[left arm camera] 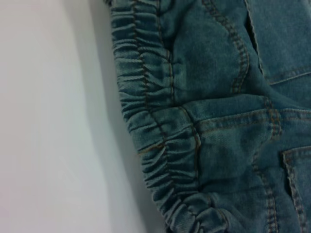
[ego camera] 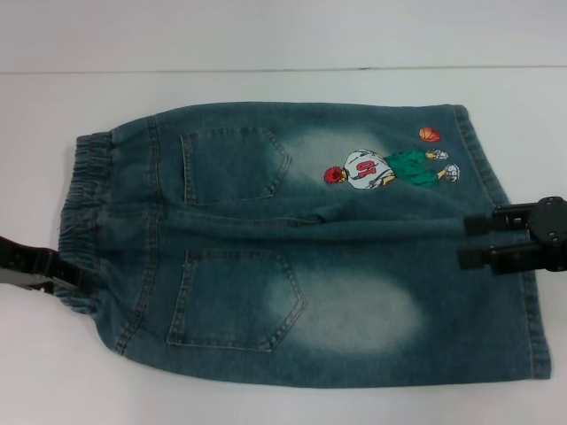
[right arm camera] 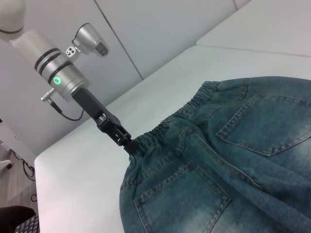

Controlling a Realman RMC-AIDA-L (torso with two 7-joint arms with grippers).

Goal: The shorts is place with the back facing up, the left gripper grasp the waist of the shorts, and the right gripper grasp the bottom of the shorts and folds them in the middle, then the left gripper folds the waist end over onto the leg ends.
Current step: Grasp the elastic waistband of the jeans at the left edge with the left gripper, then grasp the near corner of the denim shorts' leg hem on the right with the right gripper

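While its black fingers press into the puckered denim, the left gripper (ego camera: 78, 282) sits at the near end of the waist of the shorts (ego camera: 89, 212), and the right wrist view shows its tip (right arm camera: 130, 144) closing on that gathered elastic band (right arm camera: 192, 104), with the silver cuff and its green light above on the white arm. From the left wrist camera only the ribbed waistband (left arm camera: 146, 111) and the seams next to it show against the white table (left arm camera: 48, 121). Across the garment, the right gripper (ego camera: 468, 241) hangs over the hem side, its two black fingers lying one above the other with a gap between them, parted and holding nothing; I cannot tell if they touch the cloth. The shorts (ego camera: 337, 292) lie flat on the white table (ego camera: 266, 407), back side up, waistband toward the robot's left and the bottom of the shorts (ego camera: 532, 310) toward its right. Two patch pockets show, one farther (ego camera: 232, 166) and one nearer (ego camera: 237, 297), and the embroidered basketball-player figure (ego camera: 390, 168) with its orange ball (ego camera: 430, 135) sits on the far leg close to the hem.
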